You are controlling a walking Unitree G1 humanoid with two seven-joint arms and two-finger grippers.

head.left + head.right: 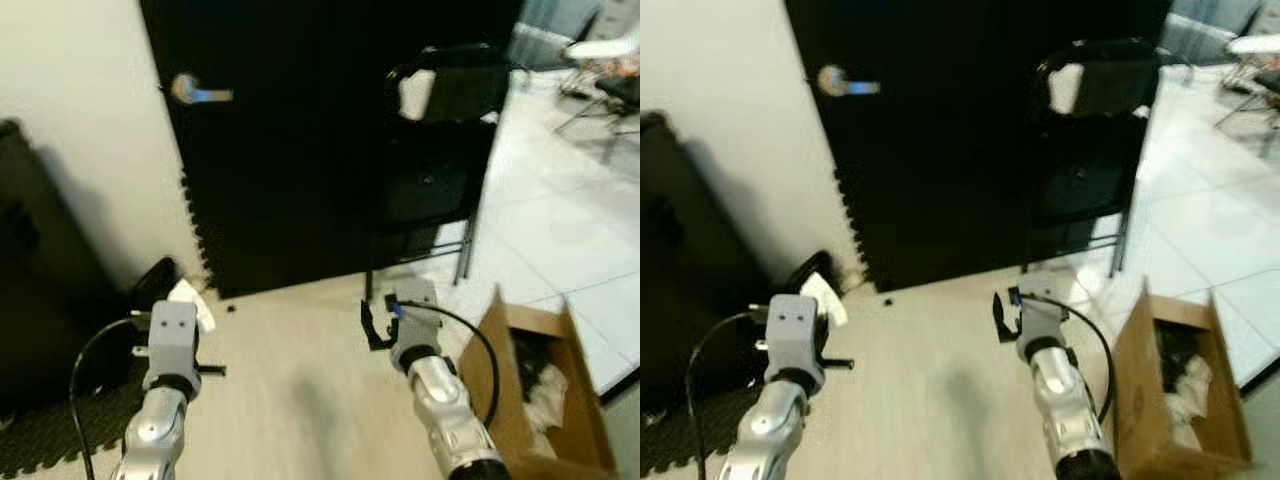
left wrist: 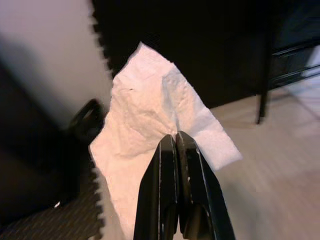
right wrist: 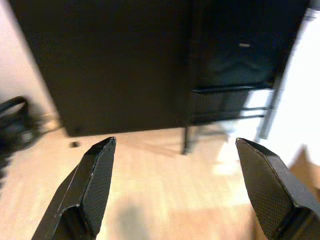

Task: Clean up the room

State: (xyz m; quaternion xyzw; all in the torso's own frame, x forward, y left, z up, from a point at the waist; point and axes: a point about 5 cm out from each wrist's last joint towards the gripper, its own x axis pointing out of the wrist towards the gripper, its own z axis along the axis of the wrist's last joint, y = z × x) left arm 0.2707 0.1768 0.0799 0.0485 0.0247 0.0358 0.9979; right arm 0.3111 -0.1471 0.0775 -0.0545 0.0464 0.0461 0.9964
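Observation:
My left gripper (image 2: 175,136) is shut on a white paper tissue (image 2: 150,125) that hangs from its fingertips above the light wooden floor. In the eye views the tissue (image 1: 195,303) peeks out beyond the left wrist (image 1: 172,335), near the wall. My right gripper (image 3: 175,150) is open with nothing between its fingers (image 3: 95,175), held above the floor (image 1: 300,390) in front of the black door. An open cardboard box (image 1: 540,390) stands on the floor at the right, beside my right arm (image 1: 430,375), with crumpled waste inside.
A black door (image 1: 300,140) with a silver handle (image 1: 195,93) stands ahead. A black folding chair (image 1: 440,150) stands right of it. Dark foam mats (image 1: 50,430) and a black object lie at the left by the wall. White tiles (image 1: 570,230) stretch to the right.

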